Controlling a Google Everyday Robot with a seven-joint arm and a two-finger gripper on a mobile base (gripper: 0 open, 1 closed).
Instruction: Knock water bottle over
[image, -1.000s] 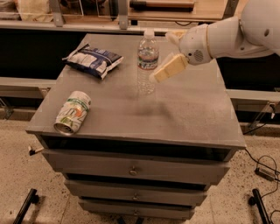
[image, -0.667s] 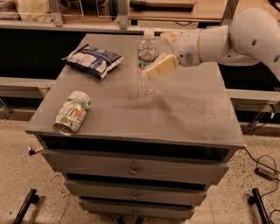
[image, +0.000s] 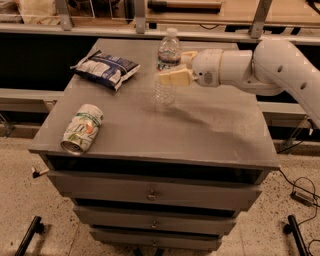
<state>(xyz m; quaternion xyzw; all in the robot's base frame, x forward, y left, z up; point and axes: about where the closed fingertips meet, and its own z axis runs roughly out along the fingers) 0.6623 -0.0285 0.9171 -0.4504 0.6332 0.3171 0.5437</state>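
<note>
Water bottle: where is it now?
Camera view: bottle upright, rear centre of the cabinet top, right of the snack bag, gripper at its right side.

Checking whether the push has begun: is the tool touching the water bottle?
Cannot tell: the camera view shows the tool overlapping the upright water bottle at mid-height, depth unclear.

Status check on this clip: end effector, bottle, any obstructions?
End effector at water bottle, mid-height. Bottle upright, not yet down. Soda can, snack bag lie apart from it.

grey drawer cabinet (image: 200, 186) | speckled floor (image: 20, 195) | wooden shelf (image: 292, 12) behind
</note>
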